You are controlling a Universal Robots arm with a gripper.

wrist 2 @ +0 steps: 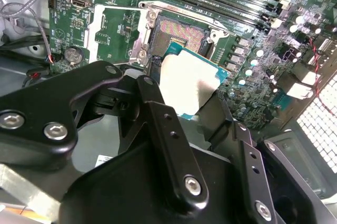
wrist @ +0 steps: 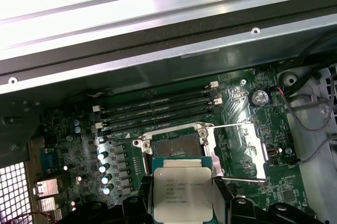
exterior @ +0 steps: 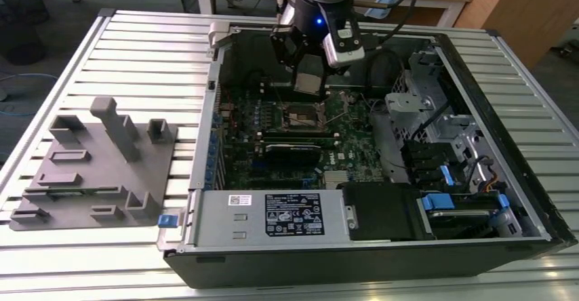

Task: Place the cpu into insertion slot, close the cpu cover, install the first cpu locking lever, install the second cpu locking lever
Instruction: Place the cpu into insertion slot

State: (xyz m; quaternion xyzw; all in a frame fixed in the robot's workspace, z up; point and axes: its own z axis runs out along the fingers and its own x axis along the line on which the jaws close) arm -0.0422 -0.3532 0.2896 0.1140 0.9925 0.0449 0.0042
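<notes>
The claw (wrist 2: 187, 100) is clamped on the cpu (wrist 2: 192, 82); its black fingers (wrist 2: 158, 124) press on two opposite edges of the chip. In the first wrist view the cpu (wrist: 181, 195) shows its silver-grey top between them. It hangs over the slot (wrist: 176, 148), apart from it and not seated. In the exterior view the claw (exterior: 308, 84) holds the cpu (exterior: 308, 78) above the board (exterior: 357, 138), with the slot (exterior: 303, 116) close below.

In the second wrist view the slot (wrist 2: 181, 34) lies bare, its field of contacts uncovered inside the silvery rim. The cover (wrist: 239, 150) is swung open to one side of the slot; in the second wrist view the cover (wrist 2: 113, 29) shows as a bright metal frame with the green board visible through its cutout. Long dark memory slots (wrist: 158, 111) run side by side just beyond the slot.

The board sits inside an open case (exterior: 203, 145); the case lies on a slatted metal worktop (exterior: 135, 43). A grey fixture (exterior: 91, 165) with posts and pockets rests on the worktop near the case, at the exterior view's left.
</notes>
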